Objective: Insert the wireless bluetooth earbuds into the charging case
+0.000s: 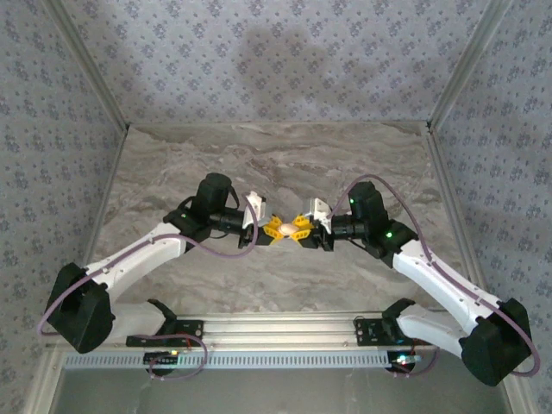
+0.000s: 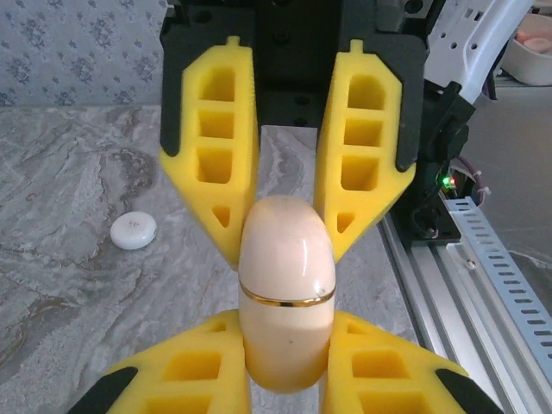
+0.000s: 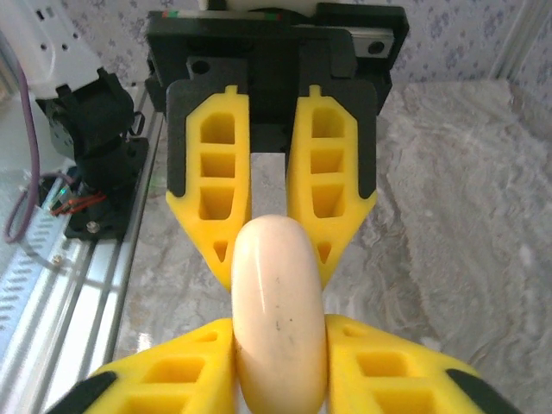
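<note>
Gripping from the left, the left gripper (image 1: 274, 228) is loosening its hold on one end of the charging case (image 2: 286, 285), which hangs between the two arms; the right gripper (image 1: 302, 228) pinches the other end. The case looks shut at its gold band (image 2: 287, 299); opening it and putting the earbuds in is, I judge, all left to do.

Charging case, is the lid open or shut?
Shut. In the left wrist view the charging case has its two halves meeting at the gold band with no gap.
</note>
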You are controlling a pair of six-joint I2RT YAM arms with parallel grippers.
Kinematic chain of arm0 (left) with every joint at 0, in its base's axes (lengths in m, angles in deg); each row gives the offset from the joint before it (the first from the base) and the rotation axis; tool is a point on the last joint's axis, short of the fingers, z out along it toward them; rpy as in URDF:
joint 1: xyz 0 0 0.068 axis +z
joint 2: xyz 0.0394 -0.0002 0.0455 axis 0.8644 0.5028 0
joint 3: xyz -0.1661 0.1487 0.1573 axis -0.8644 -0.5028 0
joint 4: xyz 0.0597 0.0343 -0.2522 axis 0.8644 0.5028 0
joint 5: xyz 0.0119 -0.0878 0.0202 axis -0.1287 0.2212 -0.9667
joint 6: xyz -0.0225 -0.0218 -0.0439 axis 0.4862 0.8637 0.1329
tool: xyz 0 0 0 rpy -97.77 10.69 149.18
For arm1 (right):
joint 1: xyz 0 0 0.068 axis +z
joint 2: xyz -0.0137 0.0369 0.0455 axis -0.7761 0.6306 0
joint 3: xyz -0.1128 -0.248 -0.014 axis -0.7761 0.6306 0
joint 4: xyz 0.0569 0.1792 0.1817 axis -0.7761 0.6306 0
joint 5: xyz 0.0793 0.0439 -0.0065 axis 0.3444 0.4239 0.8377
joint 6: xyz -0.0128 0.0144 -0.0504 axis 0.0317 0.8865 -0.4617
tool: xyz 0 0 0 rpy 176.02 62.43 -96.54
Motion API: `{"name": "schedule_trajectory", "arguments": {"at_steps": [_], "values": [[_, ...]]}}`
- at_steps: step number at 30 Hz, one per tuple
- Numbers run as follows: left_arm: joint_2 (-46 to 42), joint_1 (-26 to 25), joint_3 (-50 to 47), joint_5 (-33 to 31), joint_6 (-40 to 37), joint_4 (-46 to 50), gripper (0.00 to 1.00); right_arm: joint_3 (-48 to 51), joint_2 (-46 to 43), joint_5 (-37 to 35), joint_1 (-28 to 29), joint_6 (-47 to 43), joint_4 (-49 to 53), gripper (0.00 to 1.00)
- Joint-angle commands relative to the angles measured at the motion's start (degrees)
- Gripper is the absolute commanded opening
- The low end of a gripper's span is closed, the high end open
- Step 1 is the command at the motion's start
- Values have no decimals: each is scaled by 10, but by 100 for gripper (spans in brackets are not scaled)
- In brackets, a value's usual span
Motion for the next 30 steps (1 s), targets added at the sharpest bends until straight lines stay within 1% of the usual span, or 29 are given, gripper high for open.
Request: {"name": "schedule_trajectory", "arguments": {"at_steps": [1,3,7,16,25,30], "values": [[-11,3,1,18,9,-23,24,-20,-3,16,1,-8,16,19],[-9,3,2,18,8,-20,32,-26,-5,13,0,-22,31,17],[0,2,8,20,-7,0,42,-45,1,13,1,-46,67,16],[11,-1,24,25,-20,23,45,-63,25,23,8,-54,76,16],[15,-2,32,33,-29,37,41,-66,28,15,14,-52,74,17],[22,-6,42,30,-51,64,29,-66,26,11,15,-49,72,19]]}}
